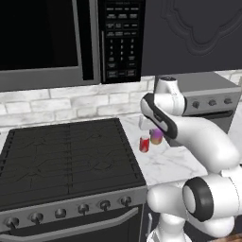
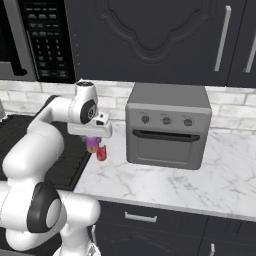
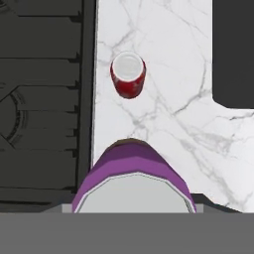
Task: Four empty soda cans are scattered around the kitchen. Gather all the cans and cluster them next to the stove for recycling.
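I've got the purple can clamped in the gripper, above the counter beside the stove; a red can already stands there, so I reckon two remain elsewhere

From my hand view, a red can stands at twelve o'clock; bare counter lies open rightward; toaster oven blocks two o'clock.

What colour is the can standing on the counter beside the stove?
Red can with a silver top, clearest in the hand view.
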Controlling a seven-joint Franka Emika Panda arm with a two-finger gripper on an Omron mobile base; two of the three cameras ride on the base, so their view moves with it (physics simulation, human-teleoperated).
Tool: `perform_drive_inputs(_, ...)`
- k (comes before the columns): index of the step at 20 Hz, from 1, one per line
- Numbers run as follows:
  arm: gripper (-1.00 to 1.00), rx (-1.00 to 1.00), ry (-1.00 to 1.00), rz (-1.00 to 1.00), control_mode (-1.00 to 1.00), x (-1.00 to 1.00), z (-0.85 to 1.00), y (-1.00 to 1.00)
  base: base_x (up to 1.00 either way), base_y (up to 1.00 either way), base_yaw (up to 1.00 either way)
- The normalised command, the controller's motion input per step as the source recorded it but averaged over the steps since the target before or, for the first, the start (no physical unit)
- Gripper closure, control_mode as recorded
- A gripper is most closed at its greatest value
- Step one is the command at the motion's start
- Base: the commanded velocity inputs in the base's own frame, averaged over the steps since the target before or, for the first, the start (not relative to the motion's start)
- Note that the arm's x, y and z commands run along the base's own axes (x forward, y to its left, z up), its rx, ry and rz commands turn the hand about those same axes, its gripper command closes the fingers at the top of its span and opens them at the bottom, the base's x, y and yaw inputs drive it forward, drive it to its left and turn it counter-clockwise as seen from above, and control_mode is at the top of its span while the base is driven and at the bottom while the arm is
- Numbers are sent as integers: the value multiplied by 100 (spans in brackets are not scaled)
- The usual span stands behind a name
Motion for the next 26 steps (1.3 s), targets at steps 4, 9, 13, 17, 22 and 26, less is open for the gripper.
perform_drive_inputs(4, 100, 0, 0, 0, -100, 17, -27, 0, 0, 0, 0)
perform_drive_inputs(9, 100, 0, 0, 0, -100, 20, -18, 0, 0, 0, 0)
perform_drive_inputs(13, 100, 0, 0, 0, -100, 21, -15, 0, 0, 0, 0)
perform_drive_inputs(17, 100, 0, 0, 0, -100, 11, -20, 0, 0, 0, 0)
perform_drive_inputs(22, 100, 0, 0, 0, -100, 7, -24, 0, 0, 0, 0)
perform_drive_inputs(26, 100, 0, 0, 0, -100, 9, -21, 0, 0, 0, 0)
